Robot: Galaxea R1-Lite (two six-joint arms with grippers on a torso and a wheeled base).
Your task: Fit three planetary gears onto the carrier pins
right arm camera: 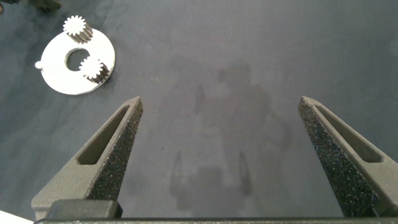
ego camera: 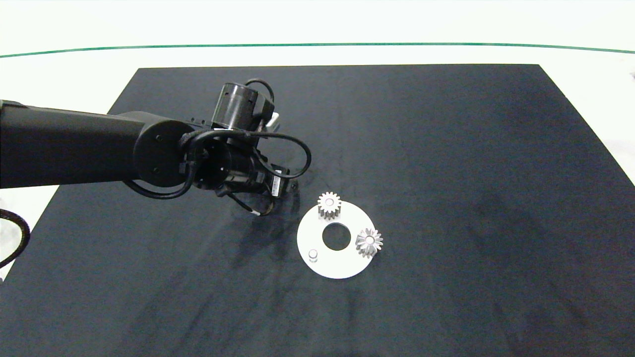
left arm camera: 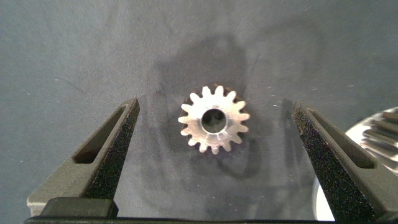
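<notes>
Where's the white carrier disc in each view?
Head view: white carrier disc at centre, right of the left gripper.
Left wrist view: only its edge, behind a finger.
Right wrist view: far corner.
Shared landmark: its two mounted gears.

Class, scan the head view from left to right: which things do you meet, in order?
Left arm → left gripper → bare carrier pin → gear at the far side of the white disc → gear at its right edge.

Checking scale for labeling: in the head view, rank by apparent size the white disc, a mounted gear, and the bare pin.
1. White disc, largest.
2. Mounted gear; the other mounted gear looks alike.
3. Bare pin, smallest.
</notes>
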